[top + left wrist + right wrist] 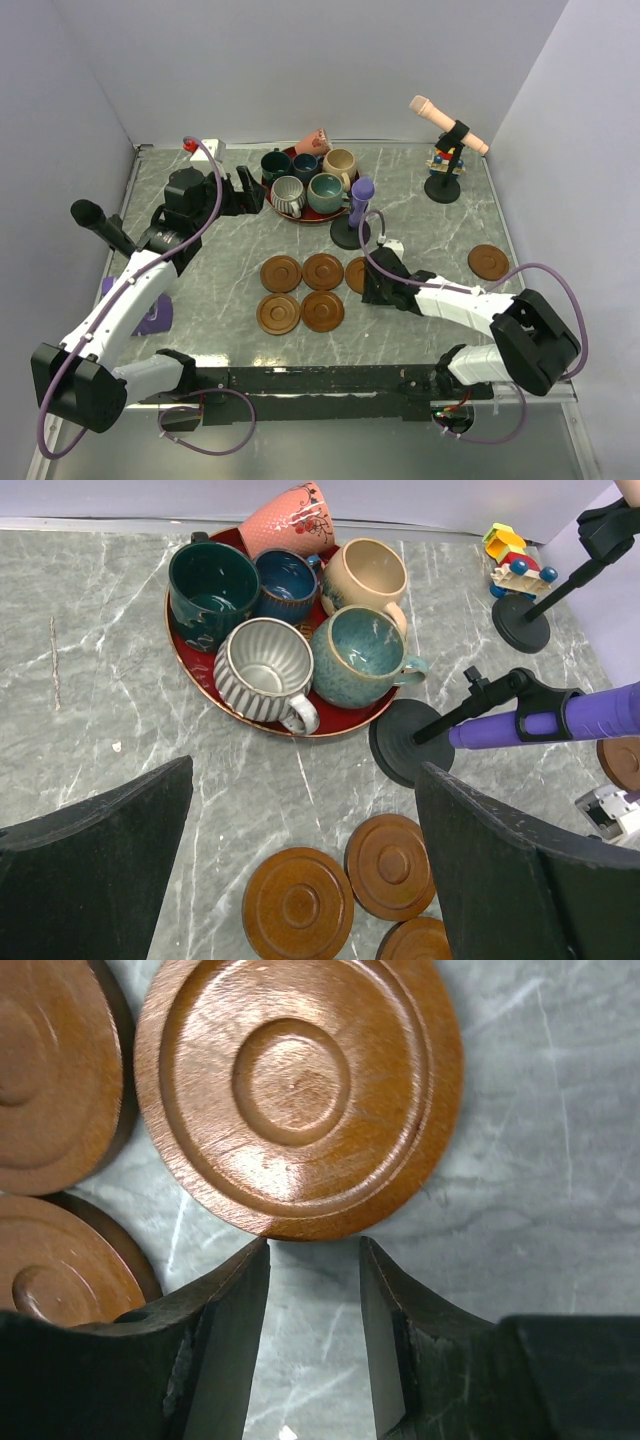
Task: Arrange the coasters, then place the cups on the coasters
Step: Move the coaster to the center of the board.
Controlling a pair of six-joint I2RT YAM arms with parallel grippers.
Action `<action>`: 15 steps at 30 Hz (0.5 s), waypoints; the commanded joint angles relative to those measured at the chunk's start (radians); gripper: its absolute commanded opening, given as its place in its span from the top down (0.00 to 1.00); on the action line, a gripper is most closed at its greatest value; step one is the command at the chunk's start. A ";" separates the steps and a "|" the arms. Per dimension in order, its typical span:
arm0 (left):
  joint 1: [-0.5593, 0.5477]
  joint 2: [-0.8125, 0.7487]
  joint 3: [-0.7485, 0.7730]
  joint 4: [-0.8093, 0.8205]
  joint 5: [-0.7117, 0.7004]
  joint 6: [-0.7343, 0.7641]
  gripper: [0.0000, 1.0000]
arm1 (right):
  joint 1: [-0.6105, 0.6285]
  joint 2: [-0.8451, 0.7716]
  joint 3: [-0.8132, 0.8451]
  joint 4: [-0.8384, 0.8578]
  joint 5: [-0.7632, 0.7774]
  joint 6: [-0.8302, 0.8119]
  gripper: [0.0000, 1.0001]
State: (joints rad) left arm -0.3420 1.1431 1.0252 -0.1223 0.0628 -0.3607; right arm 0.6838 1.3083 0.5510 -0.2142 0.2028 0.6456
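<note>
Grey marble table (230,255) is carrying everything. L arm is reaching up the left side. L gripper (305,770) is hanging just left of the red plate (345,718), jaws spread wide, gripping nothing. R arm is stretching in low from the right. R gripper (313,1250) is sitting down near table level w/ jaws partly apart, only marble showing in the gap, nothing pinched. Its tips are sitting right at the rim of the back-right coaster (300,1090); touching or not, can't tell.

The glossy plate is sitting back centre, holding five cups upright:
- dark green cup (212,585) back left
- dark blue cup (285,580) beside it
- beige cup (365,575) back right
- grey ribbed cup (262,670) front left
- teal cup (355,655) front right

Terracotta-pink cup (290,520) is lying tilted at the plate's back rim, vs. the dark blue one.

Purple mic (590,715) is leaning on its black stand, round base (400,745) just right of the plate. Peach mic (448,125) is standing back right, small colourful toy (440,160) beside its stand.

Five coasters are lying close together mid-table in two rows. Back-left coaster (281,273) and back-middle coaster (323,271) are in line w/ the one at R's tips. Front-left coaster (278,313) and front-right coaster (322,310) are below them. Lone coaster (488,261) is lying well apart, near the right edge.
</note>
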 commanded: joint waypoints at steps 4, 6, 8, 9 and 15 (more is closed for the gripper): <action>-0.005 -0.006 0.010 0.029 -0.001 0.006 0.04 | 0.005 0.075 0.015 0.032 0.000 -0.034 0.53; -0.005 -0.006 0.010 0.027 -0.003 0.006 0.03 | 0.005 0.083 0.018 0.039 -0.005 -0.041 0.54; -0.005 -0.002 0.010 0.027 -0.001 0.006 0.03 | 0.005 0.088 0.021 0.055 -0.011 -0.052 0.54; -0.005 -0.002 0.010 0.027 0.000 0.006 0.03 | 0.005 0.091 0.021 0.059 -0.014 -0.055 0.54; -0.005 0.003 0.010 0.027 0.000 0.006 0.03 | 0.005 0.095 0.024 0.075 -0.023 -0.064 0.55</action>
State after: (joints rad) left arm -0.3420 1.1431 1.0252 -0.1226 0.0631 -0.3607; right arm 0.6849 1.3701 0.5762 -0.1360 0.2012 0.5953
